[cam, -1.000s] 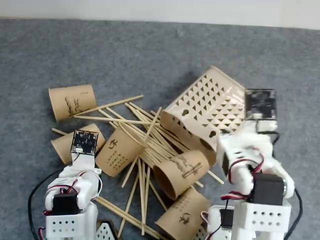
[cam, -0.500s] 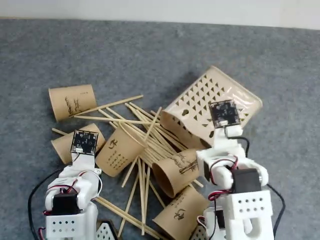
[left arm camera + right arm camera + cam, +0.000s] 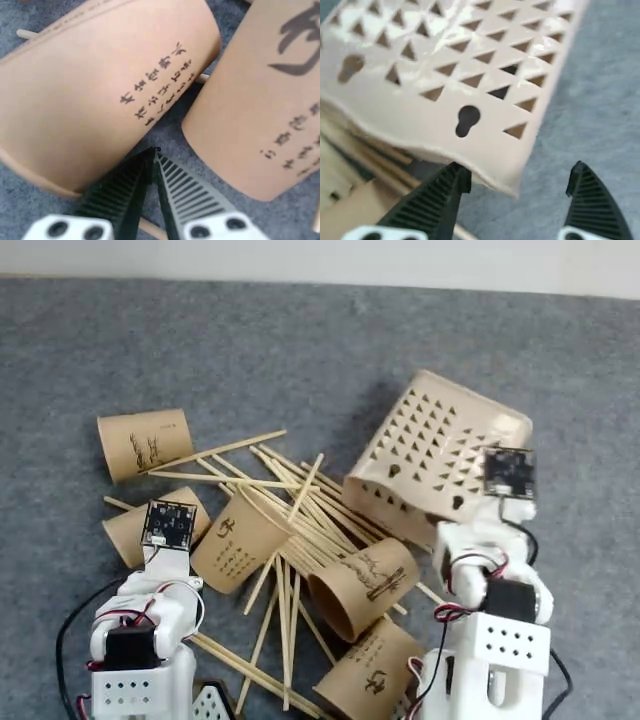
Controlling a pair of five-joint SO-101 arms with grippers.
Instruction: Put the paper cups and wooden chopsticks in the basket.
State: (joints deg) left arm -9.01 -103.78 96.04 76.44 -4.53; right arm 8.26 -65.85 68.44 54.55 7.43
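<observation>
Tan basket (image 3: 437, 455) with triangular holes; brown cups (image 3: 145, 443) bear black script.

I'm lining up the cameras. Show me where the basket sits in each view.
High view: basket tipped over, right of centre.
Left wrist view: two paper cups lie ahead instead.
Right wrist view: its perforated wall, just past the open right gripper.
Shared landmark: the keyhole slot near its corner.

The right hand (image 3: 520, 172) swung back rightward; the basket (image 3: 440, 450) turned.
</observation>
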